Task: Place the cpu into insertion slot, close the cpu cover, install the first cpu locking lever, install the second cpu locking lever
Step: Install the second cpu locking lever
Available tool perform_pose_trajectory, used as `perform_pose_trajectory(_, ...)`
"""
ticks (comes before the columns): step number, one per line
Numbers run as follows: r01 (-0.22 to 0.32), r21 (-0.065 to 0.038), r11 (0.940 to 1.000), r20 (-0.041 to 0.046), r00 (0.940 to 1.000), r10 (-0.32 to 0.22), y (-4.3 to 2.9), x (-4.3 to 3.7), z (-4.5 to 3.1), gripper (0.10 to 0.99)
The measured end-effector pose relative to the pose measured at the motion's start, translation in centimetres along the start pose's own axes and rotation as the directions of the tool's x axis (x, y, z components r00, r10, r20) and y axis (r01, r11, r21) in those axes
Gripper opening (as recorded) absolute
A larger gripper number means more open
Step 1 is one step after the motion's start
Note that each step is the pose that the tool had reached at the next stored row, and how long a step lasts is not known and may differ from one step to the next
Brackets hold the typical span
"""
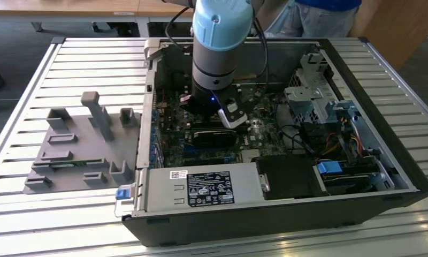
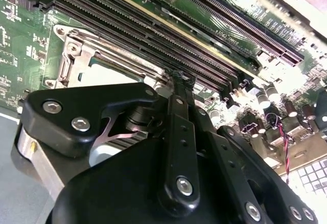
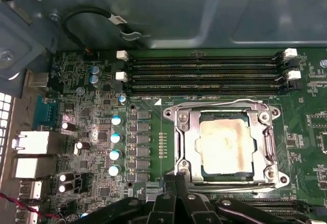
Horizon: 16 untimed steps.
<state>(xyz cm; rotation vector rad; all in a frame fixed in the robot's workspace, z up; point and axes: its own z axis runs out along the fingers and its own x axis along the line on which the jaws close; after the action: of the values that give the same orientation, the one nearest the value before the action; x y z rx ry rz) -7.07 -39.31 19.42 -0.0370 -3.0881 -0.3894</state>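
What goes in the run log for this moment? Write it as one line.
cpu: seated in insertion slot | cpu cover: closed over it | gripper: at cover's edge

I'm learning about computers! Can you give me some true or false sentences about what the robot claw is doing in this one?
1. The cpu sits in the insertion slot. True.
2. The cpu cover stands straight up, open. False: it lies flat around the chip.
3. The claw is at a corner of the socket. True.
4. The computer case has its side closed. False: it is open, showing the green board.
5. The memory slots hold memory sticks. False: all but one look empty.
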Motion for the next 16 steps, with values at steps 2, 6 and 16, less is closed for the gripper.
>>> perform_pose_trajectory(2,0.000,-0.002,1.0000,0.0001,1.0000,0.000,0.00,0.02,0.10,0.106)
perform_pose_trajectory(6,0.000,-0.005,1.0000,0.0000,1.0000,0.000,-0.03,0.13,0.31,0.106)
perform_pose_trajectory(16,0.000,-0.006,1.0000,0.0000,1.0000,0.000,0.10,0.34,-0.19,0.106)
